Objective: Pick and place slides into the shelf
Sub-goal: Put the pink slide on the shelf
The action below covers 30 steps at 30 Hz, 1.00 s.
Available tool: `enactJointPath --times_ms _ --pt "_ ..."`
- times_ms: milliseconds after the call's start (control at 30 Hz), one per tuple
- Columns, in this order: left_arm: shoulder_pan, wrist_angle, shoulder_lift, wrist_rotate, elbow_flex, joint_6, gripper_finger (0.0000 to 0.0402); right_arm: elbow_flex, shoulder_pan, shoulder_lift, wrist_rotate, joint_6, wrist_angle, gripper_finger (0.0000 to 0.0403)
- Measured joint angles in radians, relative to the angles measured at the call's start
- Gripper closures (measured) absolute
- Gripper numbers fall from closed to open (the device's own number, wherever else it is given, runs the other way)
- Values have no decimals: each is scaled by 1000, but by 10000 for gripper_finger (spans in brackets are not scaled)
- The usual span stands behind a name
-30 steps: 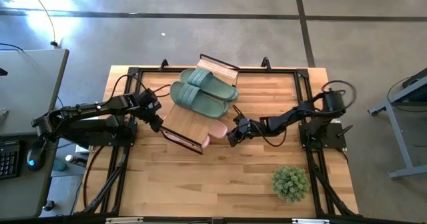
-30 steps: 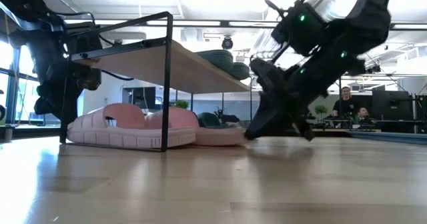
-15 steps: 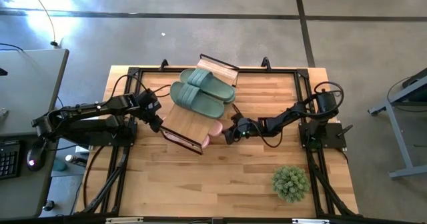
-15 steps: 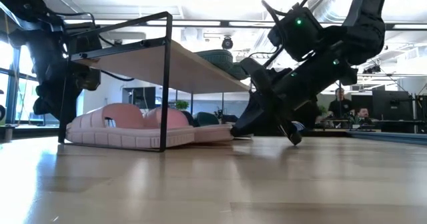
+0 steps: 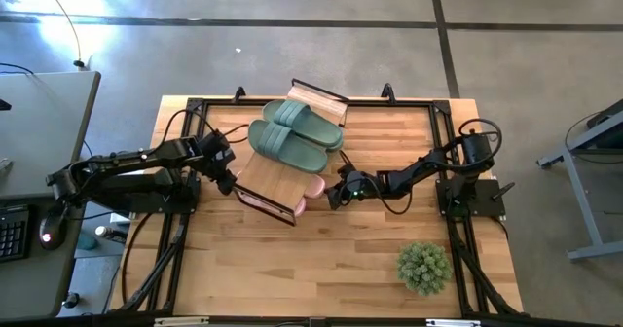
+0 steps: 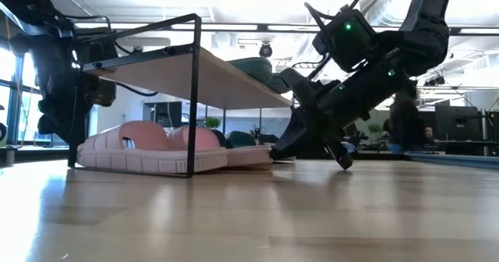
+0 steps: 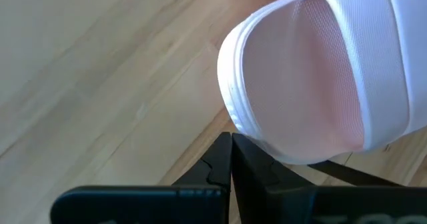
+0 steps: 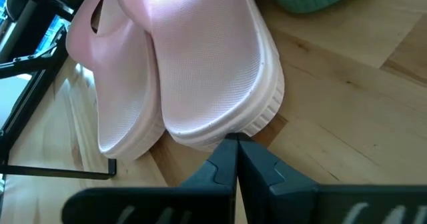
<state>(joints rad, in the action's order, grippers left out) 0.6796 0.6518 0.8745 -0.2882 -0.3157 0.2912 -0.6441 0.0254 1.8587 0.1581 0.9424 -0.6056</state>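
Observation:
The shelf (image 5: 268, 176) stands mid-table and bears two green slides (image 5: 294, 137) sole-down on its plank top (image 6: 195, 73). Two pale pink slides (image 6: 156, 146) lie side by side on the table under the plank. The end of one pokes out on the shelf's right side (image 5: 313, 187). My right gripper (image 5: 333, 200) is shut and low at that end. My left gripper (image 5: 232, 183) is shut at the shelf's left side, against the other end of the pink slides (image 7: 313, 77). My left gripper has its shut fingertips (image 7: 231, 144) against the rim of a pink slide's rounded end (image 7: 235, 121). It comes steeply from above on the shelf's left side. The slide lies flat on the table. My right gripper presses its shut fingertips (image 8: 237, 147) against the sole edge of the pink slide's end (image 8: 223, 132). It slants down from the table's right. The slide lies flat on the table, mostly under the plank.
A small green potted plant (image 5: 422, 266) stands near the table's front right. A black frame (image 5: 440, 123) runs along the table's edges. Bare wood lies in front of the shelf (image 5: 292, 259). A desk with a keyboard (image 5: 12, 232) stands off to the left.
My right gripper has gone toward the shelf, its shut tips pushing the pink slide's sticking-out end. The slide has slid a little farther under the plank, along the table. In the last half second it has kept still.

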Motion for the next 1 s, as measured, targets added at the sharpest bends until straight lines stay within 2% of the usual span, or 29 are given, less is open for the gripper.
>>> enactJointPath --times_ms 333,567,1000 --pt "0 -25 -8 5 0 -9 401 -8 2 2 5 -27 11 403" --pt "0 -25 -8 7 0 2 401 -65 -14 6 -28 -44 113 403" --pt "0 -6 -7 0 0 -37 401 -71 -9 7 5 -73 100 403"
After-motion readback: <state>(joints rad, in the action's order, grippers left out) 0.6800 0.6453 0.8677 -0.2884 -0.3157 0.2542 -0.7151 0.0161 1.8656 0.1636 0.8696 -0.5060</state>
